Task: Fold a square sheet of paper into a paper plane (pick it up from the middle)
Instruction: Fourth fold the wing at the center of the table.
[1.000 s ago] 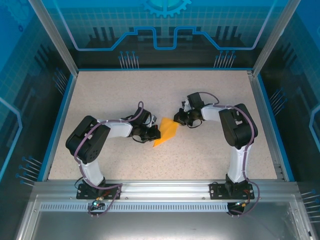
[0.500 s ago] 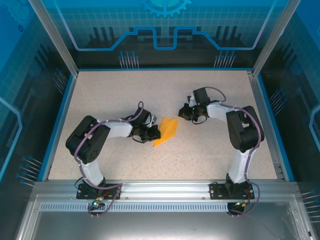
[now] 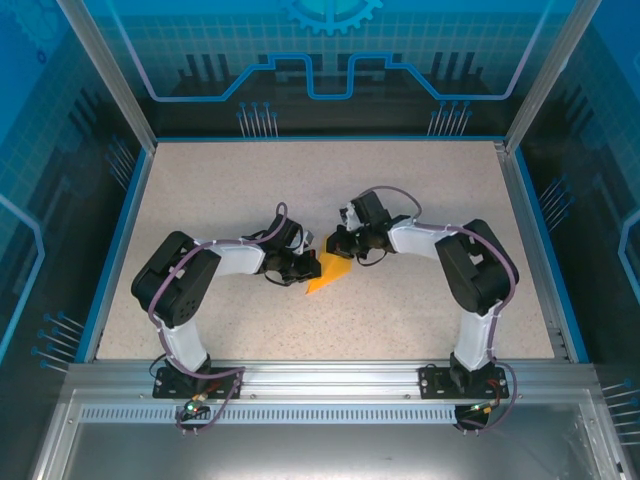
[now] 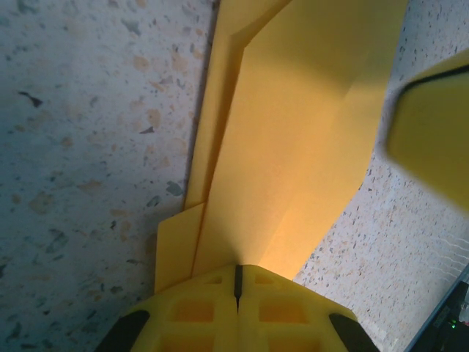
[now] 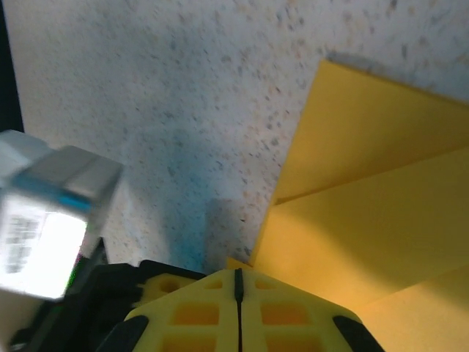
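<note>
- Counter (image 3: 420, 180) of speckled beige, matte and stone-like, carries the paper plane (image 3: 330, 275) at its middle. The paper is thin and orange-yellow, a narrow shape whose point aims toward the near left.
- Left arm (image 3: 190, 280) has a black elbow housing and a white forearm that lies low and reaches right toward the centre. The left pincer (image 3: 306, 267) sits at the paper's left edge.
- Left wrist view shows the left pincer (image 4: 236, 277) fully closed, its yellow lattice-moulded fingers meeting in a thin dark seam. The tips touch the near end of the paper plane (image 4: 293, 147); whether any paper is nipped in the seam I cannot tell.
- Detail here goes beyond the overhead view: sharp creases, a long flap layered over a lower ply, a small square corner poking out at the left, and a blurred yellow fingertip (image 4: 432, 132) from the opposite arm at the right.
- Right wrist view shows the right pincer (image 5: 238, 279) likewise closed to a seam. Its tips hover by the edge of the paper plane (image 5: 381, 205), where two overlapping plies join along a straight crease.
- A blurred white and grey block (image 5: 44, 220) stands at the left of that view.
- Right arm (image 3: 470, 270) bends at a black elbow and reaches left. The right pincer (image 3: 335, 245) is at the paper's far end, near the left one.
</note>
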`<state>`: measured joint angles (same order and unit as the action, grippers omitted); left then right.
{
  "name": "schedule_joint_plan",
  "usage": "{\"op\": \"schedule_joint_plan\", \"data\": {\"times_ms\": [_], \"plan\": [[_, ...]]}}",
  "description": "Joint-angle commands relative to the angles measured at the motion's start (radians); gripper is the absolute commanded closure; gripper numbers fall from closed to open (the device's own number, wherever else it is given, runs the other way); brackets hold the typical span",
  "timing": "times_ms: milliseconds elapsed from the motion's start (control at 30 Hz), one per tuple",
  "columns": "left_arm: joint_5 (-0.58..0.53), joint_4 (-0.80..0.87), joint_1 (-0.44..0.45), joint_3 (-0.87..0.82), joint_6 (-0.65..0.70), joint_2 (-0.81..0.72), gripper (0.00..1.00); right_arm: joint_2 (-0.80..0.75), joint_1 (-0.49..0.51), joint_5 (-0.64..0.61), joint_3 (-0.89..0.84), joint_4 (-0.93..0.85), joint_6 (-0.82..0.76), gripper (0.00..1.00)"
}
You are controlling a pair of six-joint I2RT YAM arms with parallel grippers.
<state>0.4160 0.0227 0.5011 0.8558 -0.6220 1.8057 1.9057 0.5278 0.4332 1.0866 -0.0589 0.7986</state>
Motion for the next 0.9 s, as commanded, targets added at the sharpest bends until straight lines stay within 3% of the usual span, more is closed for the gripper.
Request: {"op": "schedule_joint_plan", "data": {"times_ms": [0,267,533,733,867], "plan": [[-0.087,0.184,0.002,-0.046,0.025,0.066,1.0,0.059,0.0,0.016,-0.039,0.03,0.035,0.95],[-0.068,0.203,0.002,-0.034,0.026,0.025,1.0,0.088,-0.006,-0.04,-0.068,-0.021,0.017,0.96],[-0.022,0.266,0.002,0.023,0.01,-0.118,0.91,0.079,-0.016,-0.044,-0.076,-0.028,0.015,0.96],[0.109,0.159,0.001,0.046,-0.085,-0.124,0.9,0.073,-0.017,-0.048,-0.079,-0.03,0.016,0.96],[0.126,0.12,0.002,0.052,-0.12,-0.091,0.9,0.078,-0.016,-0.047,-0.078,-0.032,0.017,0.96]]}}
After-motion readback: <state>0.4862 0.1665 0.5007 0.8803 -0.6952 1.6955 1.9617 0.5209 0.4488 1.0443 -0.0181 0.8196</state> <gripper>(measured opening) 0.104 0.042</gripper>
